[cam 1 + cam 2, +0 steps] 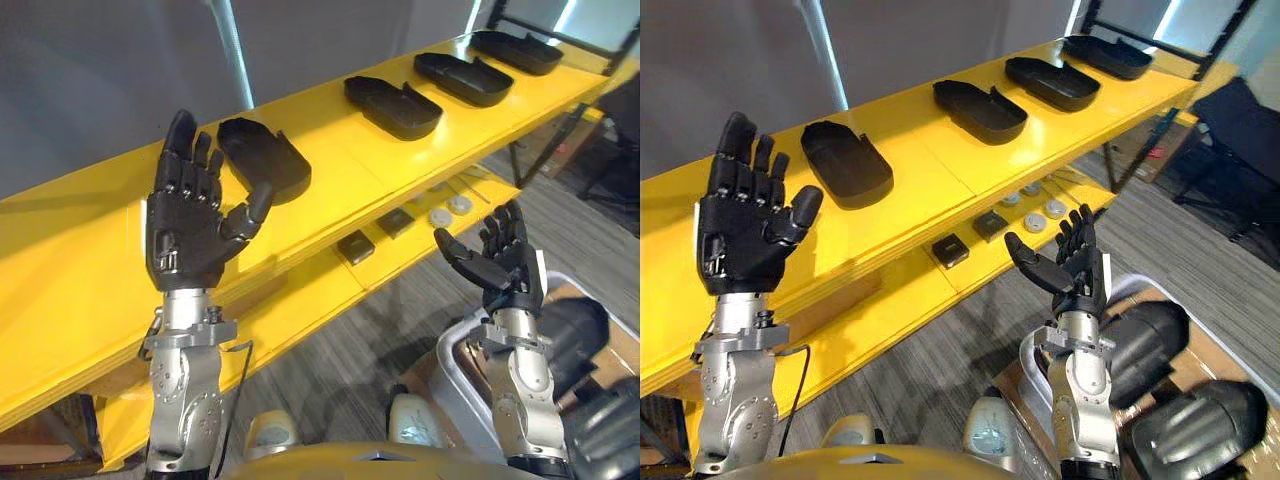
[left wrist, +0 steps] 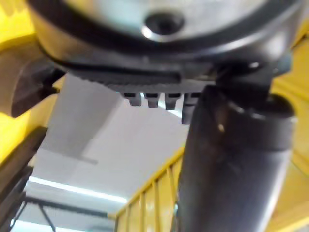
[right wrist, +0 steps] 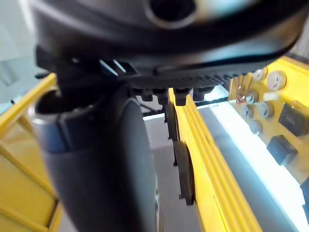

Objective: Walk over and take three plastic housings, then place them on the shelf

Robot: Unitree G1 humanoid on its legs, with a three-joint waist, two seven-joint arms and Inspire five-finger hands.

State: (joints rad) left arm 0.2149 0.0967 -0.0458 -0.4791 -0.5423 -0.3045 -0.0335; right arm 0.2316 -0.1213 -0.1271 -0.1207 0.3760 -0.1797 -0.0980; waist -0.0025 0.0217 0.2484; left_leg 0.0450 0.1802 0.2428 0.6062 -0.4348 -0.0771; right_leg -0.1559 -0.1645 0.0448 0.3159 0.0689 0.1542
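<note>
Nearest, at the lower right, a grey bin [image 1: 452, 362] holds dark shells [image 1: 1155, 340] with rounded backs. Above the bin the right hand [image 1: 505, 255] is raised, fingers straight and a little apart, thumb standing off to the side. The left hand [image 1: 195, 215] is raised higher in front of the yellow shelf [image 1: 90, 240], fingers upright and spread, thumb angled out.

On the shelf's lower board [image 1: 300, 300] lie small black squares [image 1: 356, 246] and round silver discs [image 1: 440, 216].

Four black plastic housings lie in a row along the shelf's top board, well apart from one another. Each is a long, shallow shell with rounded ends, hollow side up. Their long axes run crosswise, slanting from the back edge toward the front edge. The nearest housing [image 1: 265, 158] shows just past the left hand's fingers, apart from them. The second housing [image 1: 393, 105], third housing [image 1: 463, 78] and fourth housing [image 1: 517, 50] follow toward the shelf's far end, well away from both hands.
</note>
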